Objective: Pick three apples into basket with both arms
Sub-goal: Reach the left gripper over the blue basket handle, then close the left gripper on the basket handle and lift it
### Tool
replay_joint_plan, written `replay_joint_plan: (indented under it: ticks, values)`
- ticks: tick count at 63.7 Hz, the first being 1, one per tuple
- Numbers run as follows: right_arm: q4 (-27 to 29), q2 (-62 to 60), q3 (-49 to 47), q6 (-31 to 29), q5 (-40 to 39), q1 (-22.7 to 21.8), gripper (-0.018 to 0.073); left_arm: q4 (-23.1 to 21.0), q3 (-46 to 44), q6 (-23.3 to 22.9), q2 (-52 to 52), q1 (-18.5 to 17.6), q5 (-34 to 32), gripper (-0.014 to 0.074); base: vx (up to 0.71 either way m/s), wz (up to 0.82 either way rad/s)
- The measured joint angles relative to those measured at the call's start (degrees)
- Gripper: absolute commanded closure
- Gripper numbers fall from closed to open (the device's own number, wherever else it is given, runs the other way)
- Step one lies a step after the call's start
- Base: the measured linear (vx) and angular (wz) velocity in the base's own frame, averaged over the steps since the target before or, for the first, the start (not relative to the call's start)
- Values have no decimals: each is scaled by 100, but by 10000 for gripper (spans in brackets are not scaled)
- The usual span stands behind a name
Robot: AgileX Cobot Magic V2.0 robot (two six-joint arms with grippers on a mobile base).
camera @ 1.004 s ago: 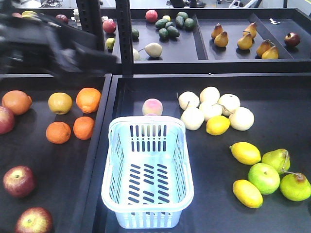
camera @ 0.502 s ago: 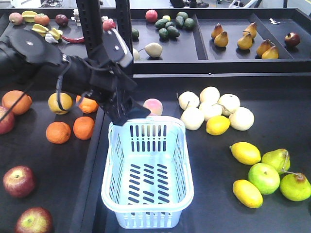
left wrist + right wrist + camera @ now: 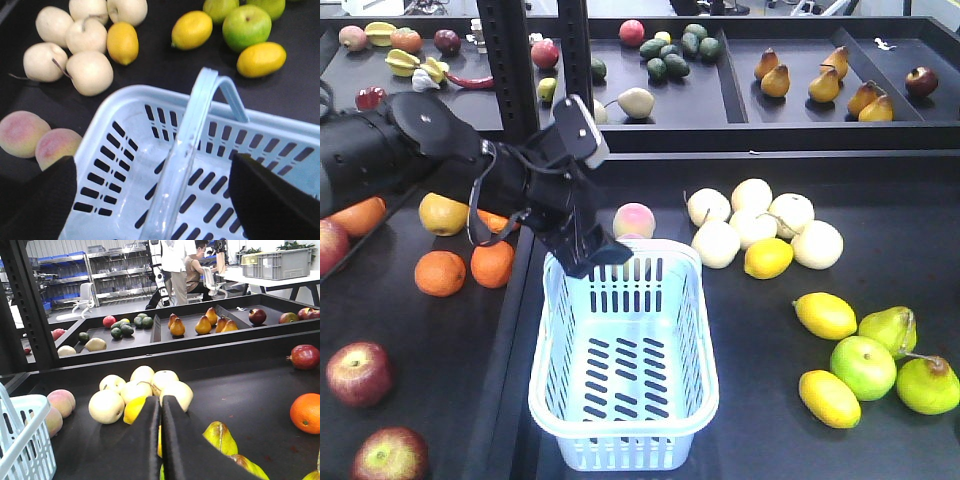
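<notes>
Three dark red apples lie in the left tray: one, one at the front edge, and one cut off by the left border. The pale blue basket stands in the middle tray and holds nothing. My left gripper hangs over the basket's far left corner. In the left wrist view it is open wide, with the basket's handle running between the black fingers. My right gripper is shut on nothing, low over the tray among yellow fruit. It is out of the front view.
Oranges lie near the apples, under the left arm. A peach sits just behind the basket. White pears, lemons and green apples fill the right of the tray. A black upright post stands behind.
My left arm has swung in from the upper left and come down to the basket's far left corner. The fruit and the basket have not moved.
</notes>
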Motion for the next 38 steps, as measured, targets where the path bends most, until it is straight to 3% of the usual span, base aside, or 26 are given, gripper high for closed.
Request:
replay_joint_plan:
  ticks: [31, 38]
  values:
    - [0, 0, 0, 0, 0, 0, 564, 98, 0, 60, 521, 0, 4, 12, 0, 0]
    - [0, 0, 0, 0, 0, 0, 564, 98, 0, 65, 528, 0, 4, 49, 0, 0]
